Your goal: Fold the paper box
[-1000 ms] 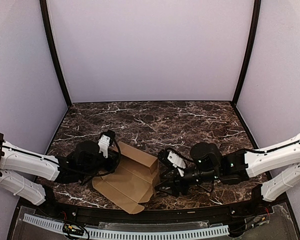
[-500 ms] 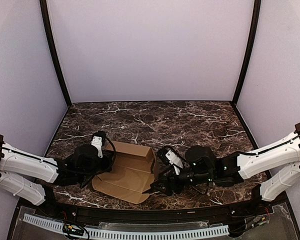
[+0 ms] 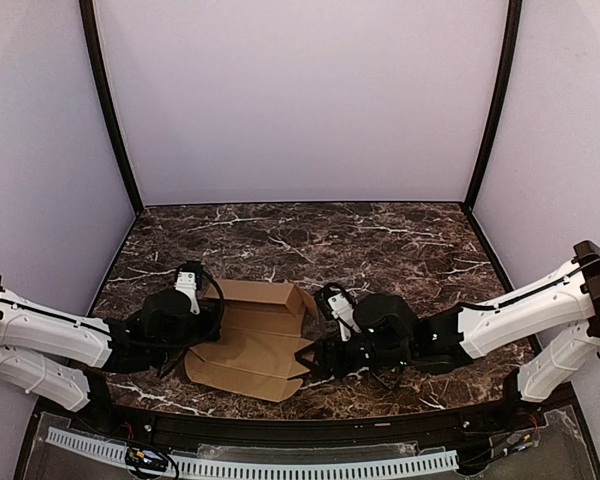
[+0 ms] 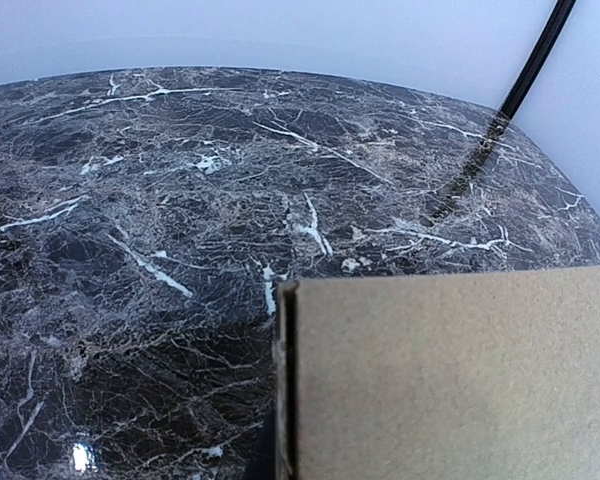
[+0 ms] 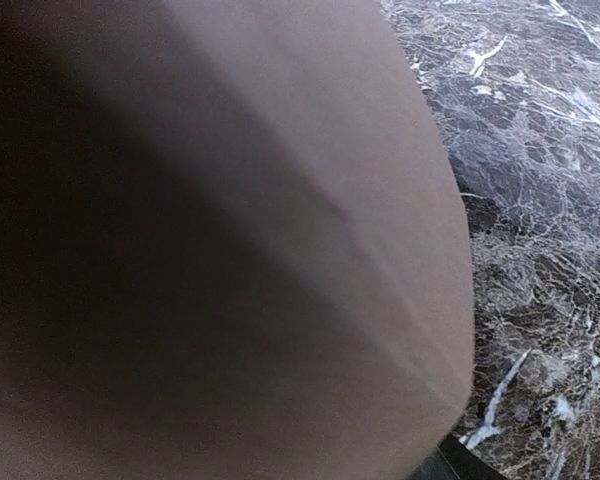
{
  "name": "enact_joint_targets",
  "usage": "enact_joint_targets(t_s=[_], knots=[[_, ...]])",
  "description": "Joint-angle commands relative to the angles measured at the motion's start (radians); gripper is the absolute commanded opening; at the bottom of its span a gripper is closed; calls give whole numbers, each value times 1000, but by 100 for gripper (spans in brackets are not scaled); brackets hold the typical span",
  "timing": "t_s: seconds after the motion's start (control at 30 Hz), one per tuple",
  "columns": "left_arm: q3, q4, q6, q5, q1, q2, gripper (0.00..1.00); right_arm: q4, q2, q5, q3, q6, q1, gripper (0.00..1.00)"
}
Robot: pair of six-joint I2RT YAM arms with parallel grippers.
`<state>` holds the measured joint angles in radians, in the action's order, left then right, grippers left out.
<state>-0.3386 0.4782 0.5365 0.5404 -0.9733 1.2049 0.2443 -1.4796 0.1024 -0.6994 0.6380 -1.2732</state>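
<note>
The paper box [image 3: 252, 345], plain brown cardboard, lies half formed near the table's front edge, its back wall [image 3: 265, 294] standing up. My left gripper [image 3: 206, 316] is at the wall's left end, shut on it. In the left wrist view the cardboard [image 4: 450, 375] fills the lower right and hides the fingers. My right gripper [image 3: 313, 361] sits at the box's right side, open. A raised flap [image 5: 230, 250] covers most of the right wrist view, with the table and one dark fingertip [image 5: 458, 464] showing past its edge.
The dark marble table [image 3: 380, 240] stretches behind the box to the pale back wall. Black frame posts [image 3: 110, 110] stand at both back corners. A white cable rail [image 3: 280, 468] runs along the near edge below the arms.
The left arm drew back to the left and the box's back wall swung round to face the camera squarely. The right arm slid left, up against the box's right side.
</note>
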Motion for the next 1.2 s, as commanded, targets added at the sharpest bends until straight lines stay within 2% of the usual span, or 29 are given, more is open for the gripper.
enact_joint_targets(t_s=[0.0,0.3,0.47,0.6,0.73,1.07,1.17], knots=[[18,5,18,2,-4,-45,1,-55,-13,87,-2,1,-15,67],[15,-30,24,1,-4,-94,1,-94,-14,161,39,4,-42,67],[15,-53,32,1,-5,-119,1,-48,-1,183,74,23,-71,67],[20,-64,29,-6,-4,-141,1,35,61,158,148,23,-75,67],[26,-70,13,-8,-4,-144,1,46,127,116,168,-32,-74,68],[35,-70,-17,0,-4,-141,1,-107,355,61,156,-208,-75,71],[32,-64,-21,-5,-4,-138,1,-188,421,43,138,-282,-74,69]])
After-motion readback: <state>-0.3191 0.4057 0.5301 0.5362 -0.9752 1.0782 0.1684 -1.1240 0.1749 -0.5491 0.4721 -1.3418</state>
